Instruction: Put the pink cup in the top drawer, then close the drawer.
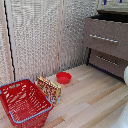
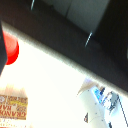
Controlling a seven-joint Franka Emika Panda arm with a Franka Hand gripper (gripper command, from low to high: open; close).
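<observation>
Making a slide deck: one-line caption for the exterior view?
Dark dresser with top drawer open, red bowl, snack box and red basket on a wooden floor.

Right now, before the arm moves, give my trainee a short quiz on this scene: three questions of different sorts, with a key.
1. True or false: the red bowl lies on the wooden surface, outside the red basket.
2. Which thing stands right beside the basket? A. a printed box B. a glass bottle C. a folded towel
3. Fill in: the dresser stands at the exterior view's ____.

Key: 1 true; 2 A; 3 right.
</observation>
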